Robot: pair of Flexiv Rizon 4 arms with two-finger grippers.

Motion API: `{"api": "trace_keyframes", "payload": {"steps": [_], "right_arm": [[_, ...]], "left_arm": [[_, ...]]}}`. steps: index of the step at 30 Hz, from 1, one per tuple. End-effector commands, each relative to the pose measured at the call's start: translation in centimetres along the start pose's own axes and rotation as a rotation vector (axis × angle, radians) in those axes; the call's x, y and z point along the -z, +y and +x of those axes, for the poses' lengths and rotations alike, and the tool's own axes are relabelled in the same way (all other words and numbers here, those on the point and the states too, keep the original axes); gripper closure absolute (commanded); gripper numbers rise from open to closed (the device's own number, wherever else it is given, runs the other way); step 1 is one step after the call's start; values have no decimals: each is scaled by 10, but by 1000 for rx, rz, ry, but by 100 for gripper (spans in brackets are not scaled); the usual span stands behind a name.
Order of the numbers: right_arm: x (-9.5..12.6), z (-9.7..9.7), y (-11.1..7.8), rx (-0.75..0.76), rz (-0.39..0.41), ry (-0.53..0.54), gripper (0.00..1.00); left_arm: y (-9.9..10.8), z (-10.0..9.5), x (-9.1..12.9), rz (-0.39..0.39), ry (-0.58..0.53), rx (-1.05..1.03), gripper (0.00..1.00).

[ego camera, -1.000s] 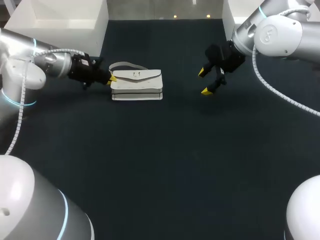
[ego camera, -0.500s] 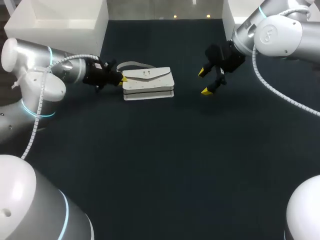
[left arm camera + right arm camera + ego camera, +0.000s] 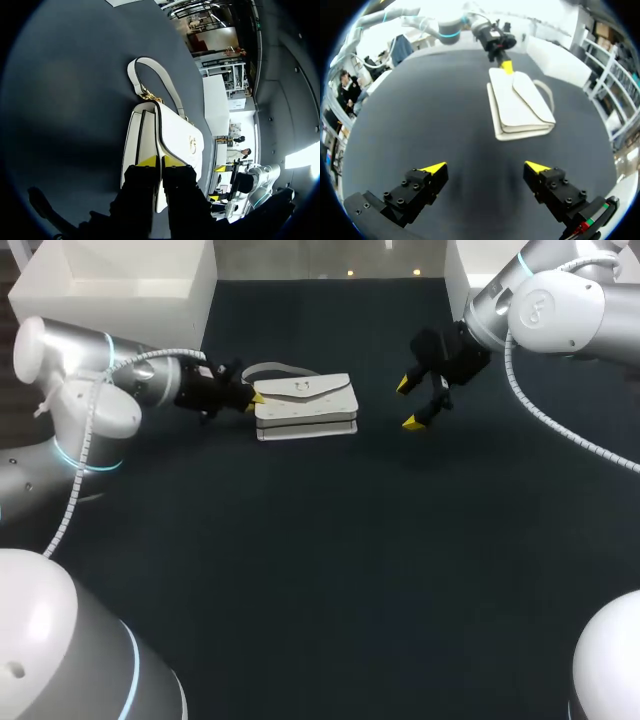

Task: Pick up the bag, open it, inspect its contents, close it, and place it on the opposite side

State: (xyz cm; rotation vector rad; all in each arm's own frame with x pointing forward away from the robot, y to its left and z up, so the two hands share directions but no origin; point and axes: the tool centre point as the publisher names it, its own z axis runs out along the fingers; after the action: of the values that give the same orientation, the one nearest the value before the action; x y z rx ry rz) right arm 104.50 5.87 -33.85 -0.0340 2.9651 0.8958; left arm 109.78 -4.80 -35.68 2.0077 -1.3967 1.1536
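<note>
Toward the far side of the dark table point(image 3: 320, 570), left of middle, the white bag point(image 3: 305, 407) lies flat, and the left hand point(image 3: 255, 399) is pinched on its left end, yellow tips closed over a thin edge. The right hand point(image 3: 412, 403) hangs well apart on the other side, spread wide and holding nothing. By my reading the bag is in hand; next the left hand needs to open and let go of the bag, leaving it on the table.
</note>
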Motion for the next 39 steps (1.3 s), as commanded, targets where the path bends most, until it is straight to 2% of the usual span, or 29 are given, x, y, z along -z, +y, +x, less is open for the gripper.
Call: {"api": "trace_keyframes", "payload": {"steps": [1,15,23,24,25,27,29,33,36,39], "right_arm": [[0,-1,-1,1,-2,2,0],[0,-1,-1,1,-2,2,0],[0,-1,-1,1,-2,2,0],[0,-1,-1,1,-2,2,0],[0,-1,-1,1,-2,2,0],[0,-1,-1,1,-2,2,0],[0,-1,-1,1,-2,2,0],[0,-1,-1,1,-2,2,0],[0,-1,-1,1,-2,2,0],[0,-1,-1,1,-2,2,0]], "left_arm": [[-2,1,-10,-31,15,-15,100],[9,18,-31,-100,35,-72,100],[8,18,-29,-106,46,-75,100],[8,18,-28,-106,49,-71,87],[7,17,-26,-106,51,-68,59],[5,16,-22,-105,53,-66,34],[4,15,-18,-108,57,-59,27],[1,14,-9,-136,62,-52,31],[0,15,-6,-186,71,-41,45],[-2,17,-5,-242,74,-38,52]]}}
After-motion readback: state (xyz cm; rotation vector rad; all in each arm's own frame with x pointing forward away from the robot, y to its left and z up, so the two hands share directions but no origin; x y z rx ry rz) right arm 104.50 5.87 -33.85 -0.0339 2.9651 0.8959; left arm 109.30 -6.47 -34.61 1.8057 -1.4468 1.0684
